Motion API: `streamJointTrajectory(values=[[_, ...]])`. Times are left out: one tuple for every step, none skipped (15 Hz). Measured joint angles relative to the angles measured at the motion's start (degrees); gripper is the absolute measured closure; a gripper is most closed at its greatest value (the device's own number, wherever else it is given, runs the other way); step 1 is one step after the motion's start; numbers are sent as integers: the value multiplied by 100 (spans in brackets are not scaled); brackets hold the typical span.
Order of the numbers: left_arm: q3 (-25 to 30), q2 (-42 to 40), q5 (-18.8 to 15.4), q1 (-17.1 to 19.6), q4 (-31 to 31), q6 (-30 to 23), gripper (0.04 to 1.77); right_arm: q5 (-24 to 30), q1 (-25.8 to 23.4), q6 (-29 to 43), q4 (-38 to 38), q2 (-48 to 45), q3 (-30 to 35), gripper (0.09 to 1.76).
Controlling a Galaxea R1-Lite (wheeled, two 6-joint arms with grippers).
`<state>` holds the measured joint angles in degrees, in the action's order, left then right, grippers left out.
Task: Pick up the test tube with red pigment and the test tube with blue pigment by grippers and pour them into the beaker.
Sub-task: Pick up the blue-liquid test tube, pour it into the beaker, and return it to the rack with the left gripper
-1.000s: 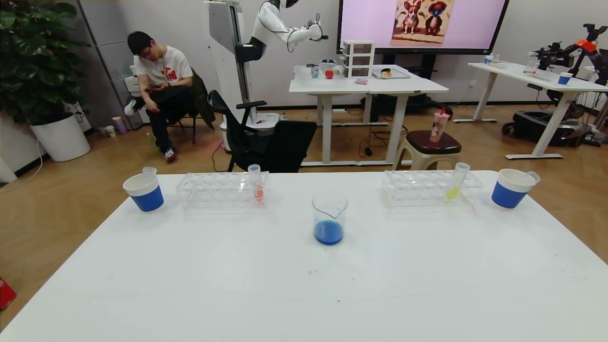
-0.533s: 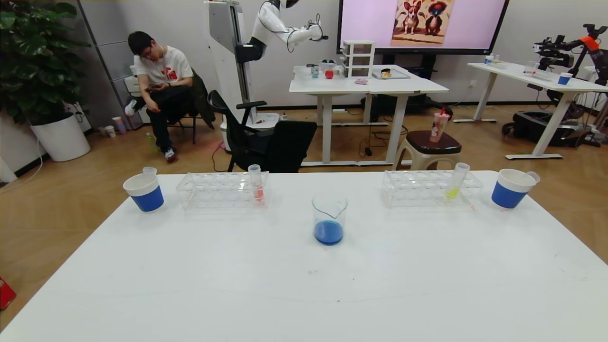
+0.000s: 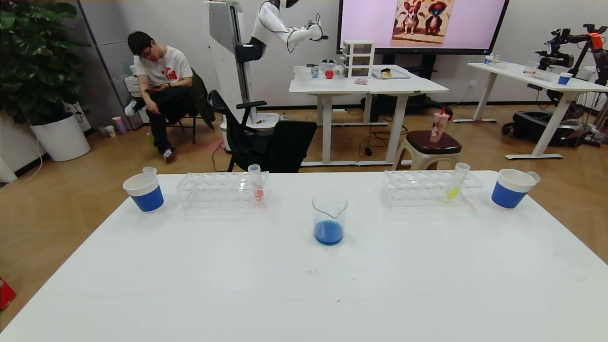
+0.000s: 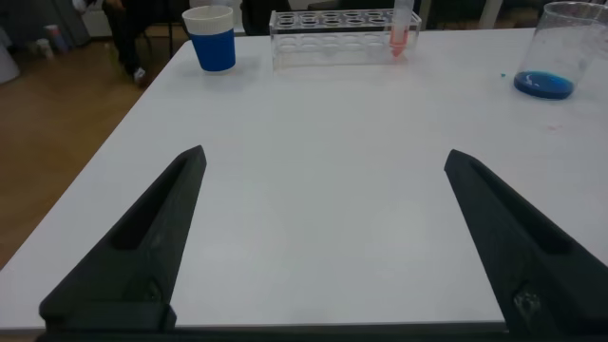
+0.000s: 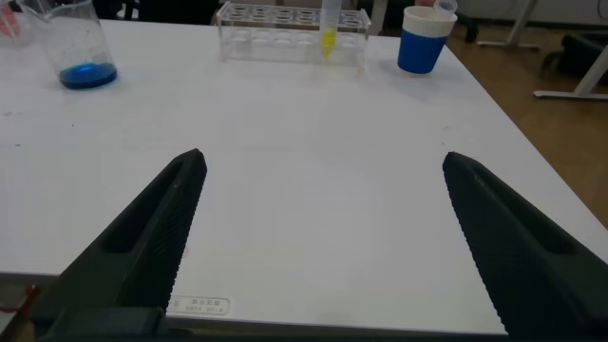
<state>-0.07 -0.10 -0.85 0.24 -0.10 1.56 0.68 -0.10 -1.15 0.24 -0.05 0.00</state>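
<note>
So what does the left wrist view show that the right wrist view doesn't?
Only the left wrist view: the left gripper, open over the white table, the test tube with red pigment standing in its clear rack, and a blue paper cup.

Only the right wrist view: the right gripper, open, a yellow-liquid tube in another rack, another blue cup.

Both: the beaker holding blue liquid.

Two clear racks [image 3: 222,190] [image 3: 430,187] and blue cups [image 3: 144,192] [image 3: 510,188] flank the table [image 3: 304,285].
</note>
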Motion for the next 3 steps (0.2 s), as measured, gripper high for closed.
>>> streamJointTrajectory(values=[[5,-1,-2,0,5,-7,6,-2,2,2,2,0,0,11],[5,-1,0,0,5,-9,6,0,0,0,2,0,0,11],[5,-1,0,0,2,-7,6,5,0,-4,0,0,0,11]])
